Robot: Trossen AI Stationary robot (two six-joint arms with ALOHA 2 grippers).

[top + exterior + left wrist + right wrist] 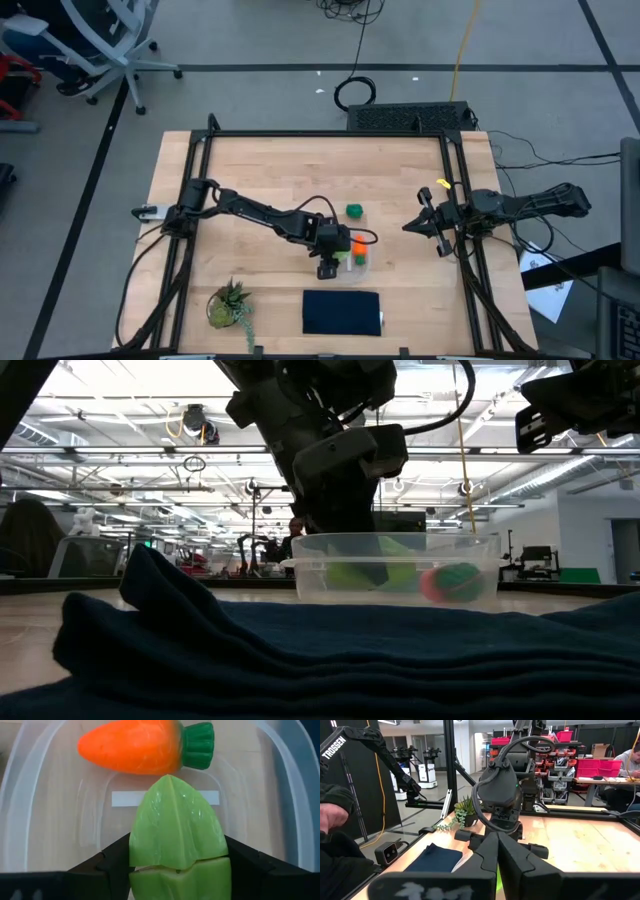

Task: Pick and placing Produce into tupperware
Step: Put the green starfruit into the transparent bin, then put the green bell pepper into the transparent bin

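The left gripper (328, 268) reaches down into the small clear plastic tupperware container (30, 785) near the middle of the wooden surface (270, 160), its fingers (107, 862) partly open around a light green leafy toy piece (176, 832). An orange toy carrot with a green top (135, 746) lies inside just beyond it, while a small dark green round piece (354, 211) sits on the surface nearby. The right gripper (432, 231) hangs well apart at the right side, its fingers pressed together on nothing.

High: overhead, whole bench (260, 170). Low: bench-level, close behind cloth (300, 650). Left wrist: downward-facing. Right wrist: forward-facing. High, low and left wrist share tupperware (395, 568).
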